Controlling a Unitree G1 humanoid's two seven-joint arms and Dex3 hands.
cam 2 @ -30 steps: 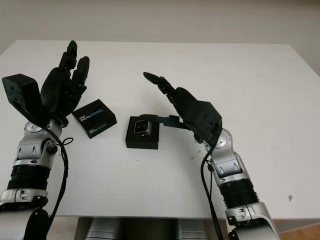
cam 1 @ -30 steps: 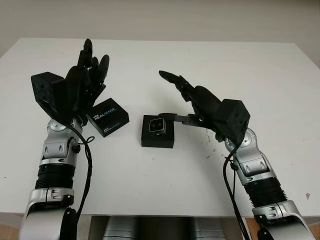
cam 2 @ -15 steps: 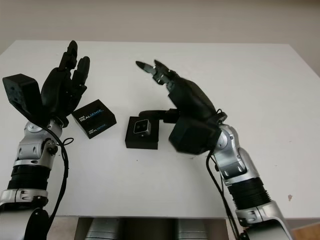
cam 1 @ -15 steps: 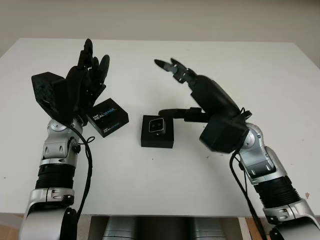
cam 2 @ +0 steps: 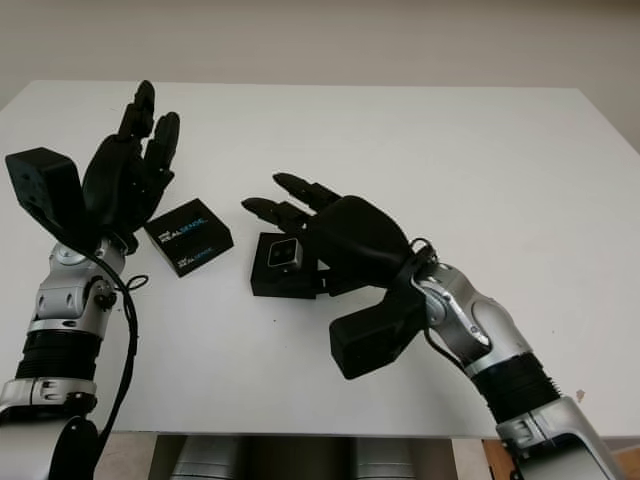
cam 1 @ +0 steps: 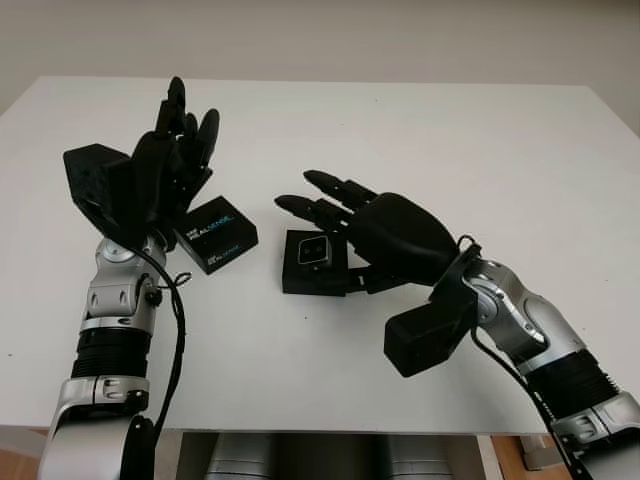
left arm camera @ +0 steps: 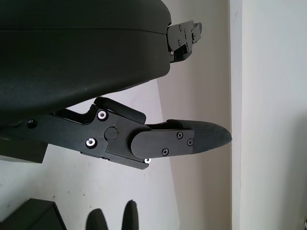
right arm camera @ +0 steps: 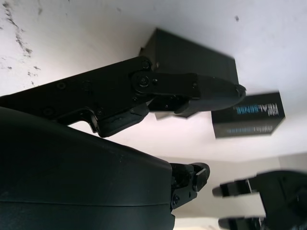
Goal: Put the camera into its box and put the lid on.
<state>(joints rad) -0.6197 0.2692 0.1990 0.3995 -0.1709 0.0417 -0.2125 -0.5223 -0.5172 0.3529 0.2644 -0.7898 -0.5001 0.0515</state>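
Left eye view, camera [cam 1: 313,251] inside open box [cam 1: 314,276], lid [cam 1: 216,234] beside it

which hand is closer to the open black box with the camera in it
Right. The right hand is against the open black box, fingers reaching over its far side. The left hand is raised beyond the black lid, apart from the box.
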